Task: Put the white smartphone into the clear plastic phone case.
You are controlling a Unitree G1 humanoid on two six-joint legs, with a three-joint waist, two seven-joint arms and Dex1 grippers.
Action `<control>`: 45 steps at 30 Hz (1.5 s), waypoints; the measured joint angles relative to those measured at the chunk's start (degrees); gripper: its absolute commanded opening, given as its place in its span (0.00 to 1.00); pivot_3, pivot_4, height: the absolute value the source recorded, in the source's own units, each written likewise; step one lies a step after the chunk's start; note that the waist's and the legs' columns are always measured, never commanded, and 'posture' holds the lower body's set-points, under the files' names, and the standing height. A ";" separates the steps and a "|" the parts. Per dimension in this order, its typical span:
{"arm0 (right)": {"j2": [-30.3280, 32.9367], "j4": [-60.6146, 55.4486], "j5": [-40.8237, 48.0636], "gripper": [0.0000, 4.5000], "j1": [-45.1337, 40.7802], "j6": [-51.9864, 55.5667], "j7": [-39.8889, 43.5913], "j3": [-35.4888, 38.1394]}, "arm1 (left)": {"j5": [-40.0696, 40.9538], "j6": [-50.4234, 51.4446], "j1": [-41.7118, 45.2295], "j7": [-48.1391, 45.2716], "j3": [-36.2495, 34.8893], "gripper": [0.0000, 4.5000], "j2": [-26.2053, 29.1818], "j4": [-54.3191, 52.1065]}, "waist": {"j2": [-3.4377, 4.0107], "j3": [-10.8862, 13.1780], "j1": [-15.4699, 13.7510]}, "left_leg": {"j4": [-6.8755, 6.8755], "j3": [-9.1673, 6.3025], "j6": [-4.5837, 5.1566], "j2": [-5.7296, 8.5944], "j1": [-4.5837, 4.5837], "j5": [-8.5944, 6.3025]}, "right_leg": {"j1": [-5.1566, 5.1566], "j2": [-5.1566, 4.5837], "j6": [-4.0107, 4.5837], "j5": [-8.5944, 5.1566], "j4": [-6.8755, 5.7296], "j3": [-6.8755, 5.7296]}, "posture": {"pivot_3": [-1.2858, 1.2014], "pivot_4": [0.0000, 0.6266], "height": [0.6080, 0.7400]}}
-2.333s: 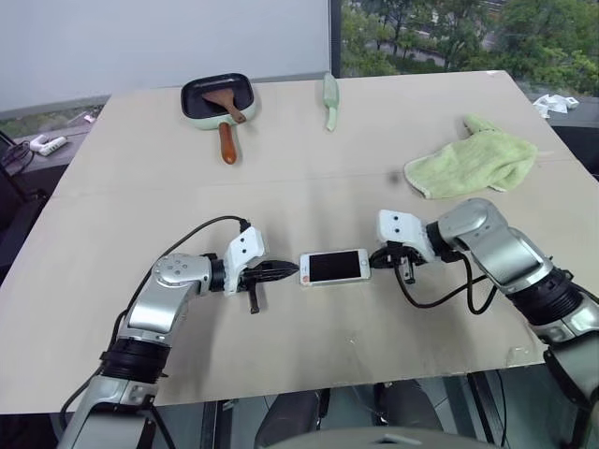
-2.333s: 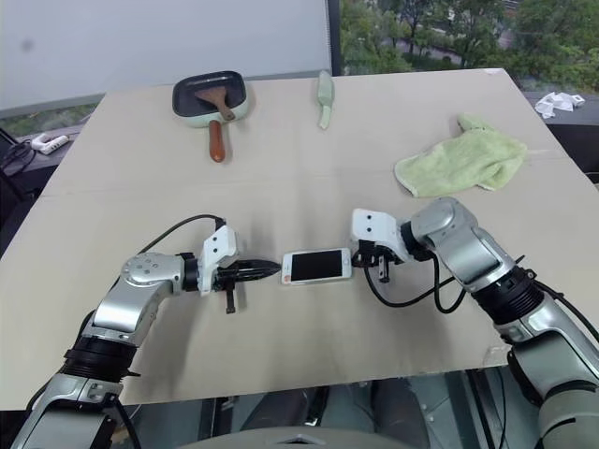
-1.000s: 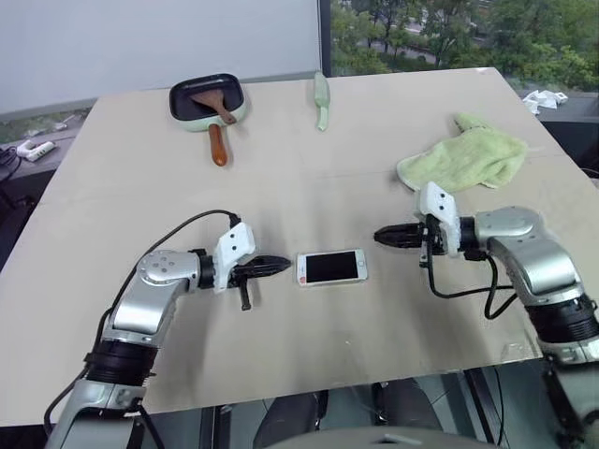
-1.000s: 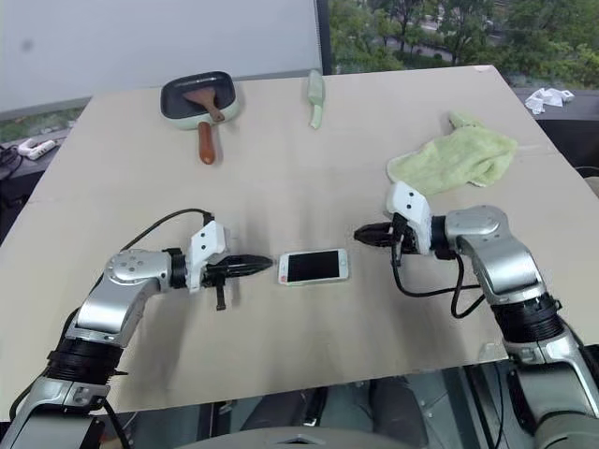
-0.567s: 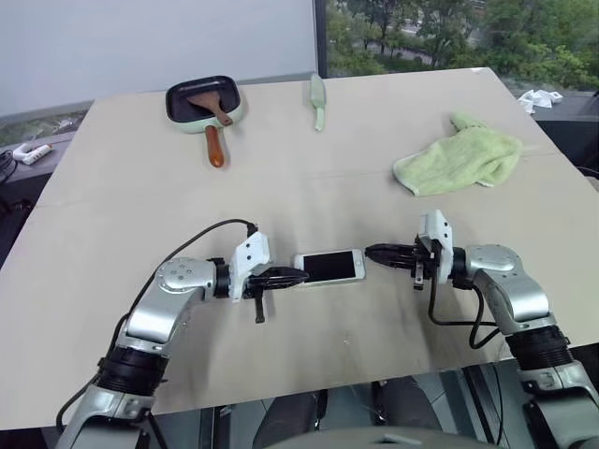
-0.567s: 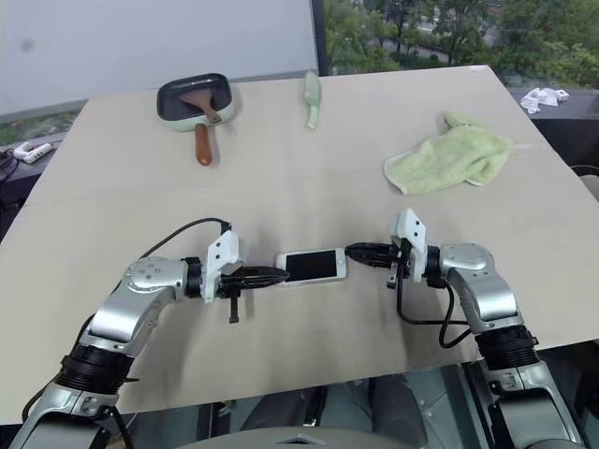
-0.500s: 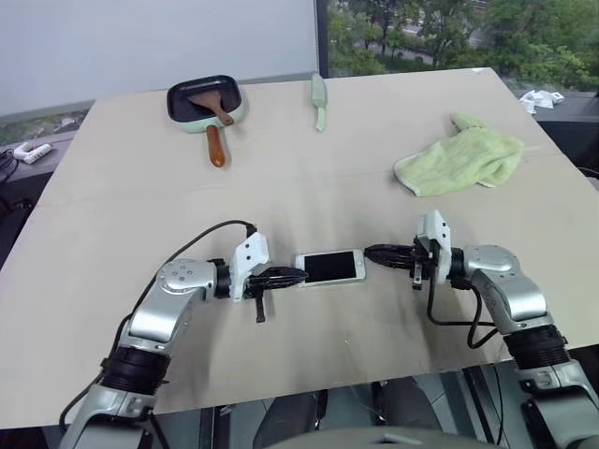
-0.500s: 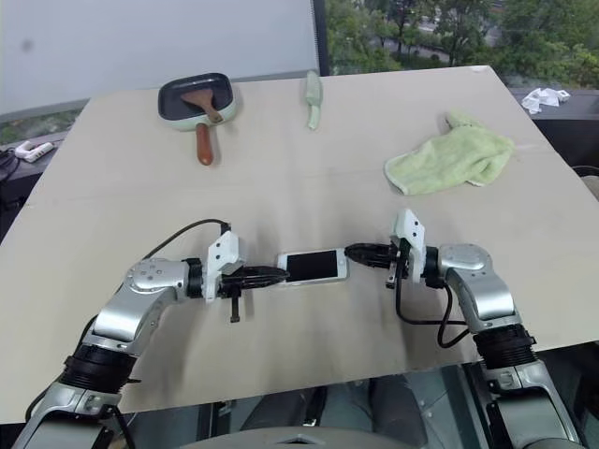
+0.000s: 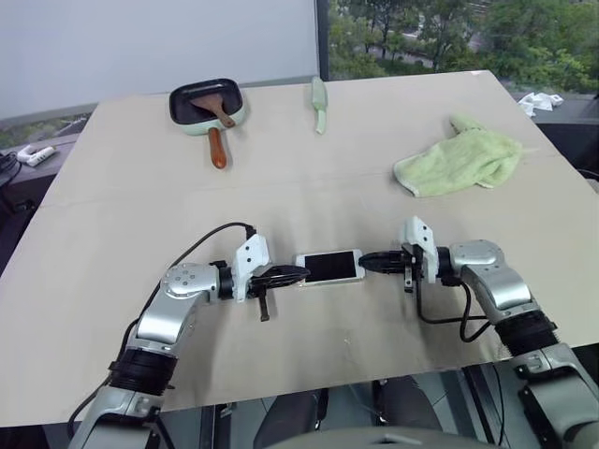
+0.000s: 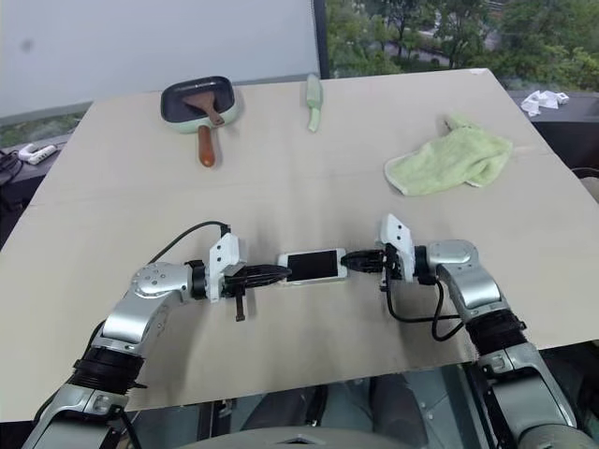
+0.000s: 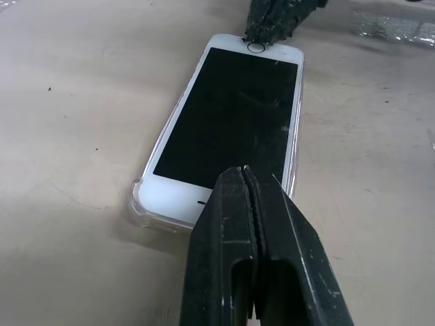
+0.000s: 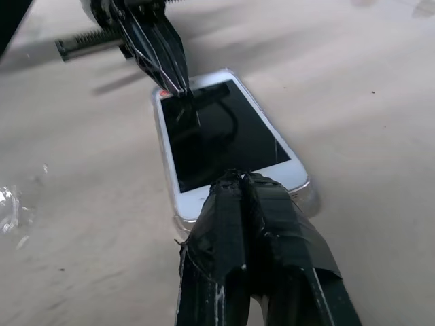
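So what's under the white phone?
The white smartphone lies screen-up in the clear plastic phone case, whose clear rim peeks out around its edges. The case's bottom and the table beneath it are covered.

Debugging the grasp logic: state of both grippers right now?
Left gripper: shut, holding nothing, tip at one end of the white smartphone.
Right gripper: shut, holding nothing, tip at the phone's other end.

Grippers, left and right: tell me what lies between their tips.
The white smartphone, lying in the clear plastic phone case, spans the gap between the left gripper and right gripper; the head views show it.
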State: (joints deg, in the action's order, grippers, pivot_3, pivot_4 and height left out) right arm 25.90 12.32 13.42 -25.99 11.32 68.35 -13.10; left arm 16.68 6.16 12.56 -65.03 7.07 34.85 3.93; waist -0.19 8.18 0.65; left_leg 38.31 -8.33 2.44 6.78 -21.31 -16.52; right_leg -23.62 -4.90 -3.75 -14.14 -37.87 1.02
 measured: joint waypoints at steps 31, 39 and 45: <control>3.70 -5.36 -4.94 0.02 -5.65 16.94 -0.10 -9.48 | -1.42 0.64 -1.17 0.57 -0.07 0.00 0.48 0.00 | -0.20 -1.43 -0.06 | -0.24 0.00 0.26 -0.01 0.64 -0.17 | 0.54 0.00 0.00 -0.02 0.19 0.02 | 0.52 0.24 1.00; 3.68 -5.27 -4.45 0.02 -5.69 17.54 0.12 -9.28 | -1.40 0.59 -1.18 0.50 -0.07 0.00 0.51 0.00 | -0.18 -1.42 -0.07 | -0.31 -0.01 0.27 -0.01 0.64 -0.17 | 0.54 0.00 0.00 -0.02 0.25 0.02 | 0.52 0.24 1.00; 3.69 -6.12 -3.71 0.02 -5.85 19.83 -0.01 -8.34 | -1.36 0.43 -1.19 0.48 -0.08 0.00 0.55 0.00 | -0.13 -1.37 -0.13 | -0.35 -0.03 0.27 -0.01 0.62 -0.18 | 0.53 -0.01 0.00 -0.02 0.29 0.00 | 0.52 0.24 1.00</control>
State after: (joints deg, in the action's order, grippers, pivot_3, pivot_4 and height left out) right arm 29.59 6.20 9.71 -31.84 31.15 68.34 -21.44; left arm 15.32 6.59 11.36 -64.55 6.99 35.40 3.92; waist -0.32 6.81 0.52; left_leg 37.96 -8.36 2.71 6.77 -20.69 -16.70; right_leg -23.10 -4.91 -3.76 -14.16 -37.58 1.01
